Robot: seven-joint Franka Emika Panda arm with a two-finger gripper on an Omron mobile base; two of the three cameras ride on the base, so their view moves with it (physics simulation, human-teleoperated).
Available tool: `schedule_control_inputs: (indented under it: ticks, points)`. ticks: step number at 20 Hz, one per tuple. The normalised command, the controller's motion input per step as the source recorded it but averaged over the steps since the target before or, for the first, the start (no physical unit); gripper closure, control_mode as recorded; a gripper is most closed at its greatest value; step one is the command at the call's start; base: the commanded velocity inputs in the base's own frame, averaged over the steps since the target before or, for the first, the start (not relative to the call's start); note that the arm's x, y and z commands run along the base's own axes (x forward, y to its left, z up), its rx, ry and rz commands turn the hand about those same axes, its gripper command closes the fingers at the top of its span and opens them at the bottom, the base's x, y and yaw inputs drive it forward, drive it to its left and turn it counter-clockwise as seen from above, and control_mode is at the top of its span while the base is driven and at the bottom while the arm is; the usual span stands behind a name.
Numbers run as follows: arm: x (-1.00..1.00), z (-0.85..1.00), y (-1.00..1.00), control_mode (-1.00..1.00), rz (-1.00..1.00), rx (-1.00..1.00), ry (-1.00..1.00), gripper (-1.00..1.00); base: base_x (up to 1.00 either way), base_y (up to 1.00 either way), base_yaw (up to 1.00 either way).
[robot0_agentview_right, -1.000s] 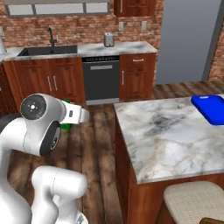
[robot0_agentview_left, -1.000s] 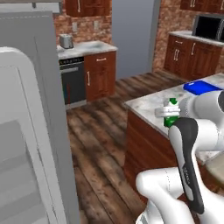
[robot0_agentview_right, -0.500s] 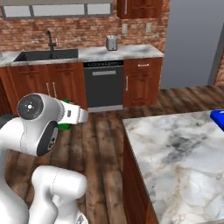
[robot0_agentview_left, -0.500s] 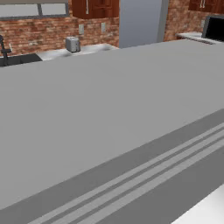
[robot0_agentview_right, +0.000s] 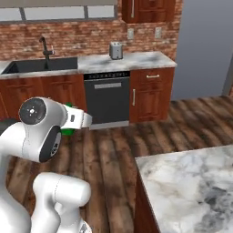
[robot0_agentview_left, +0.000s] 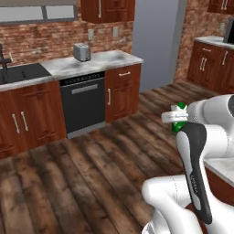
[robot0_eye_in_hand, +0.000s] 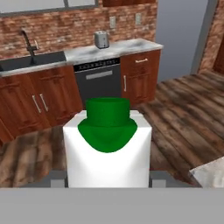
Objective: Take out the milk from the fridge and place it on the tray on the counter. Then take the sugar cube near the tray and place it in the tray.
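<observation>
Clearly, the milk (robot0_eye_in_hand: 107, 151) is white, green-capped, between the jaws.

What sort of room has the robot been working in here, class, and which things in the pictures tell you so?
A rendered home kitchen, most likely: a sink with tap set in a marble worktop, a dark built-in dishwasher or oven between red-brown cabinets, and a toaster against the brick wall.

— What sort of room is this?
— A home kitchen. A marble counter (robot0_agentview_right: 118, 63) runs along a red brick wall (robot0_agentview_right: 82, 38), on red-brown wooden cabinets (robot0_agentview_right: 152, 93).
— What else tells you?
— A black dishwasher (robot0_agentview_right: 107, 98) sits under that counter; a sink (robot0_agentview_right: 43, 66) with a dark tap lies at its left end, and a silver toaster (robot0_agentview_right: 116, 50) stands on it. Dark wood planks (robot0_agentview_right: 113, 154) cover the floor.
</observation>
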Motion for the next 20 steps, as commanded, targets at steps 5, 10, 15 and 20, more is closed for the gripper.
schedule_control_inputs:
  ticks: [5, 10, 15, 20]
  points:
    - [0.00, 0.00, 0.00, 1.00, 0.00, 0.00, 0.00, 1.00, 1.00, 0.28, -0.42]
    - [0.00, 0.00, 0.00, 1.00, 0.00, 0.00, 0.00, 1.00, 0.76, 0.73, -0.69]
    - [0.00, 0.00, 0.00, 1.00, 0.00, 0.00, 0.00, 1.00, 0.52, 0.85, -0.67]
    - [0.00, 0.00, 0.00, 1.00, 0.00, 0.00, 0.00, 1.00, 0.74, 0.68, -0.74]
